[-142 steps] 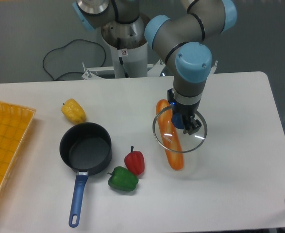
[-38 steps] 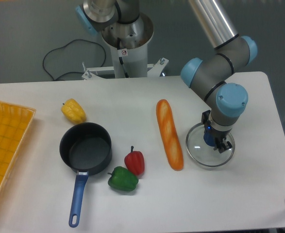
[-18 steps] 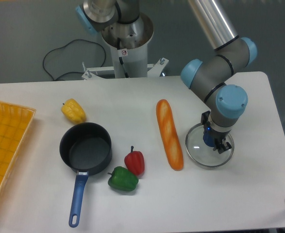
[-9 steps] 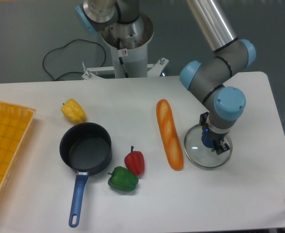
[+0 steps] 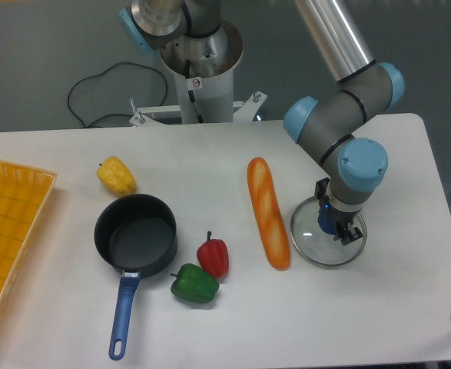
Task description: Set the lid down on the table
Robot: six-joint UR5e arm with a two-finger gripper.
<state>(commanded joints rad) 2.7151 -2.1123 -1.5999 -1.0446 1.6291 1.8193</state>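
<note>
Grey-and-silver arm (image 5: 340,46) with light-blue joint caps, small dark gripper (image 5: 339,227), silver cylindrical base.

- A black saucepan (image 5: 136,244) with a blue handle stands left of the middle, handle pointing to the near edge.
- A yellow pepper (image 5: 116,175) lies just beyond it.
- A red pepper (image 5: 213,257) and a green pepper (image 5: 193,283) touch each other, right of the pan.
- A baguette (image 5: 268,213) lies lengthwise near to far.
- A yellow tray (image 5: 6,231) sits at the far left.
</note>
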